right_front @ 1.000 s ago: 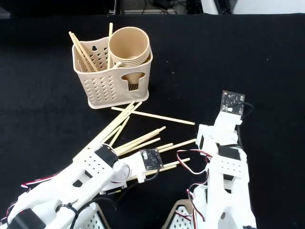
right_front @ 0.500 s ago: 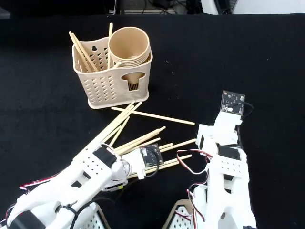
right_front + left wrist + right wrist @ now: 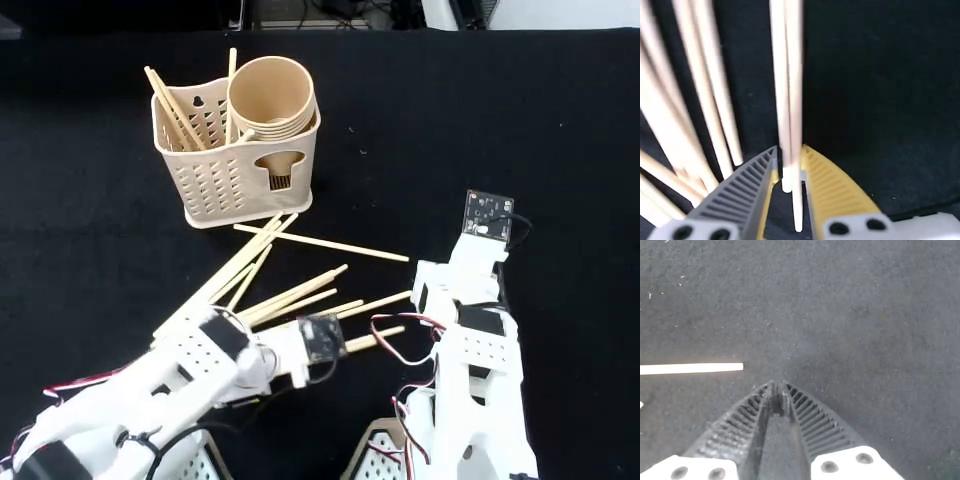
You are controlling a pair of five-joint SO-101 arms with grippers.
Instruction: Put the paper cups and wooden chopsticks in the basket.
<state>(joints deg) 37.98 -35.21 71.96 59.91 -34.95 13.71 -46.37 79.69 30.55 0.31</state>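
Observation:
The beige basket (image 3: 235,170) stands at the back left, holding stacked paper cups (image 3: 272,95) and a few wooden chopsticks (image 3: 175,105). Several loose chopsticks (image 3: 290,295) lie fanned out on the black table in front of it. My left gripper (image 3: 789,152) is shut on a pair of chopsticks (image 3: 790,75) near their ends. In the high view this pair (image 3: 385,335) sticks out to the right of the left arm's wrist (image 3: 322,340). My right gripper (image 3: 777,390) is shut on nothing, just above the cloth beside one chopstick's tip (image 3: 690,368).
The right arm (image 3: 470,330) stands at the front right. One long chopstick (image 3: 320,243) lies crosswise between the basket and the arms. Two perforated beige containers (image 3: 385,455) show at the front edge. Bare black cloth spreads to the right and far side.
The left arm's wrist has shifted slightly to the right and forward over the pair of chopsticks, and the pair has swung a little. The right arm has stayed still.

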